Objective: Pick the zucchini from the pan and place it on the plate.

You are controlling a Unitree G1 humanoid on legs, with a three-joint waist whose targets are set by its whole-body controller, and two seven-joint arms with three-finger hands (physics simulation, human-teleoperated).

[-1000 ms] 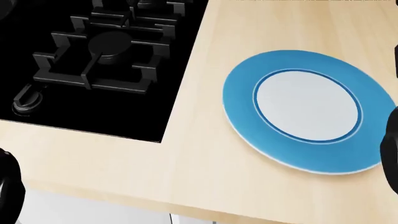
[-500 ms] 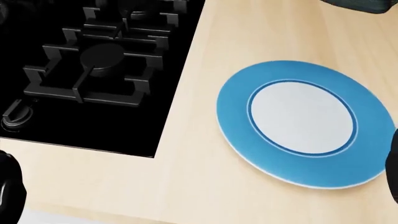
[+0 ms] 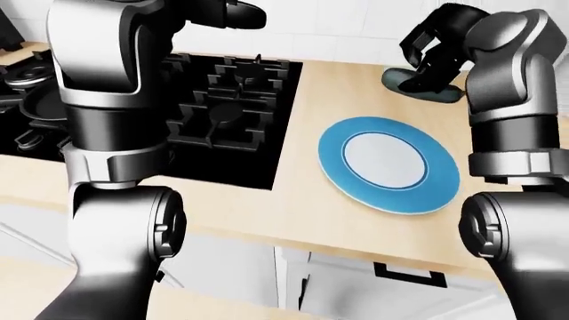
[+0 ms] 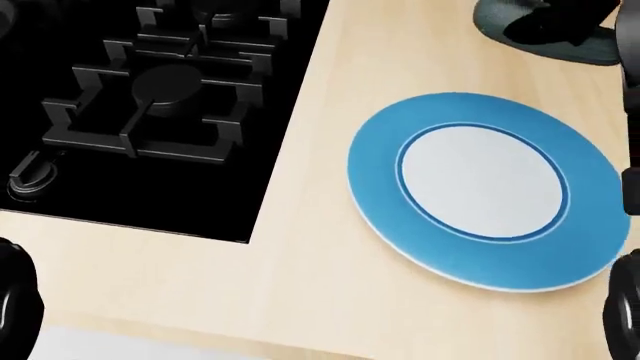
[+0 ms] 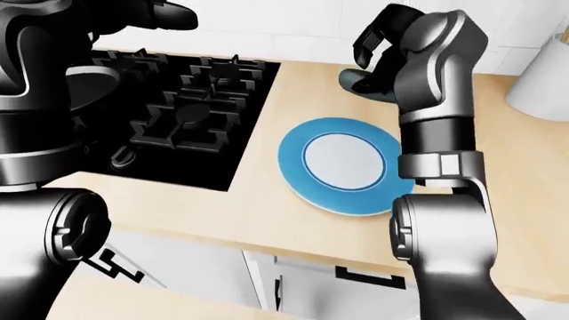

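Robot hand on the right is raised over the far part of the bench, above the plate in the left-eye view, and its dark fingers curl downward over a dark grey-green rounded thing that they hold above the wood just beyond the plate. I cannot tell what the thing is; it may be the zucchini or it may be a small dish. The left robot hand is held high over the stove, at the top of the left-eye view, and only a dark part of it shows, so its state is not clear to me. The plate, blue at the rim and pale in the middle, lies flat on the bench to the right of the stove, and nothing is on it. At the left edge of the left-eye view some dark cookware stands on the stove, perhaps the pan, but the left arm covers most of it and I see no zucchini inside. In my judgement the task is not finished, because the plate carries nothing. If the dark thing in the right robot hand is the zucchini, then the picking is in progress and only the short way to the plate remains; otherwise, the whole task is still to do.
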